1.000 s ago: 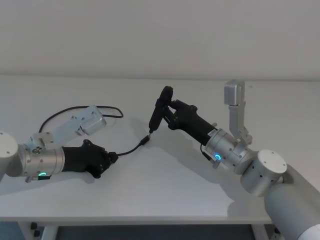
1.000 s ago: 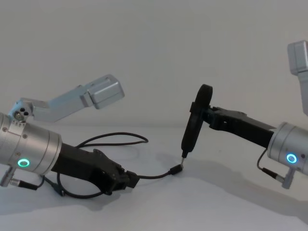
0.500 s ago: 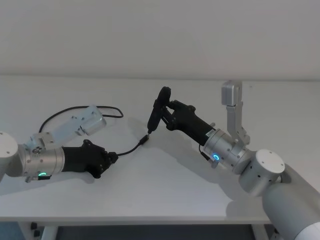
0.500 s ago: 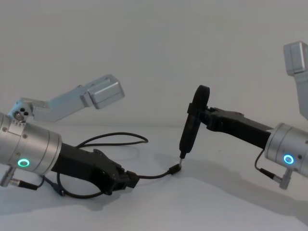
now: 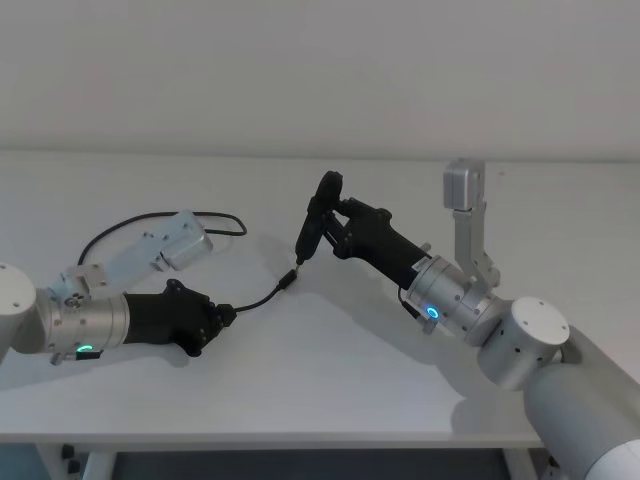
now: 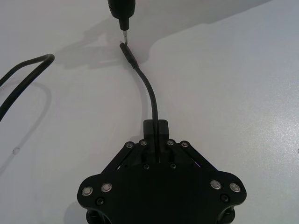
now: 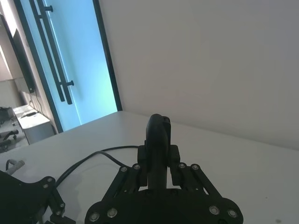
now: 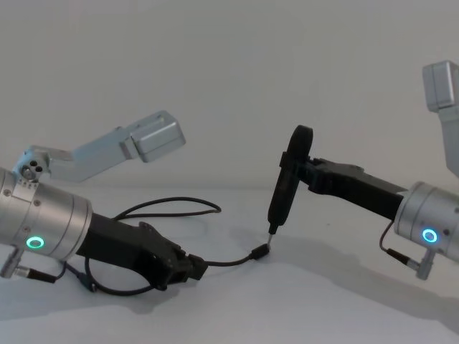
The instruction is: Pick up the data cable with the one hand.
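The data cable [image 5: 256, 297] is a thin black cord lying on the white table [image 5: 330, 380], with a loose loop [image 5: 120, 225] running back behind my left arm. My left gripper [image 5: 222, 313] is shut on the cable a short way behind its small plug [image 5: 290, 278]. The left wrist view has the cord [image 6: 152, 98] leaving the shut left gripper [image 6: 155, 128] toward the plug [image 6: 126, 50]. My right gripper [image 5: 335, 218] is shut on a long black device [image 5: 318, 222] with a metal tip. That tip [image 8: 271, 230] hangs just above the plug [image 8: 262, 251].
The silver camera block [image 5: 178, 240] of the left wrist juts out over the cable loop. The right wrist's camera block [image 5: 463, 185] stands upright behind the right arm. A pale wall [image 5: 320, 70] closes off the back of the table.
My right gripper has edged slightly left with the black device, keeping its tip at the plug. The left gripper has not moved, but the cable's plug end has shifted slightly left.
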